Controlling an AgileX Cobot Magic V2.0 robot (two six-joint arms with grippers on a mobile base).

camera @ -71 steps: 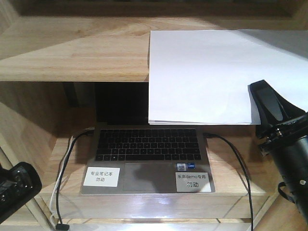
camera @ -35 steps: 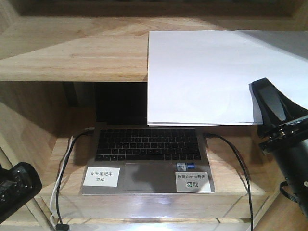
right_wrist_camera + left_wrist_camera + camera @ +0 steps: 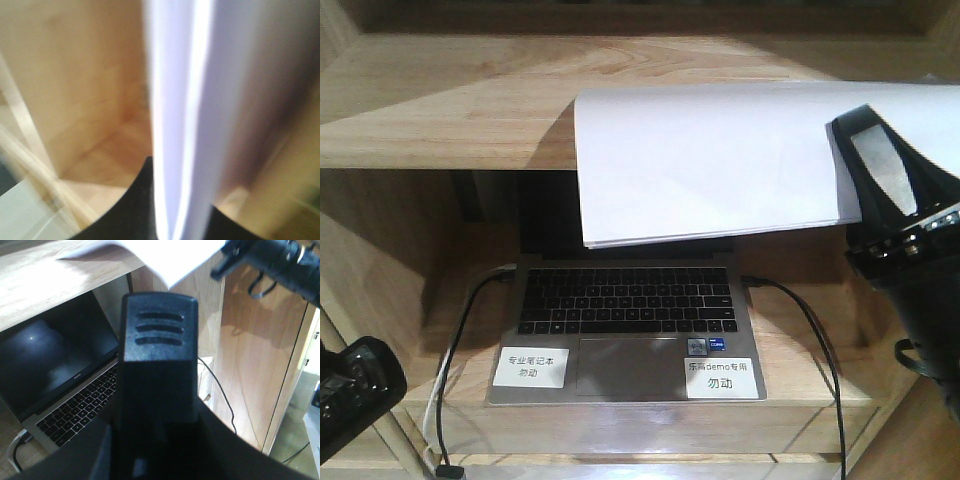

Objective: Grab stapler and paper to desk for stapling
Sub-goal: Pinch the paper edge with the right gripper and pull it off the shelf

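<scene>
The paper (image 3: pixel 710 160) sits at 1 o'clock in the front view - a thin white stack, its far part on the upper shelf (image 3: pixel 450 110), its near edge hanging past the shelf's lip over the laptop (image 3: pixel 625 330). The stack lies slightly skewed to the shelf edge, with its right side higher in the frame than its left.

The right gripper (image 3: pixel 868 150) comes in from 3 o'clock and is clamped on the paper's near edge, toward the right. One black finger lies on top of the sheets, and the right wrist view, though blurred, shows the stack edge-on, running straight in between the jaws.

The laptop is open at 6 o'clock on the lower shelf (image 3: pixel 800 350), with a dark screen, two white labels (image 3: pixel 529 367) on its palm rest and a black cable (image 3: pixel 810 330) at each side.

The left gripper (image 3: pixel 157 335) is low at 8 o'clock, well apart from the paper. Its own camera shows one ridged black finger pointing toward the laptop - whether the jaws are apart or together I cannot tell.
</scene>
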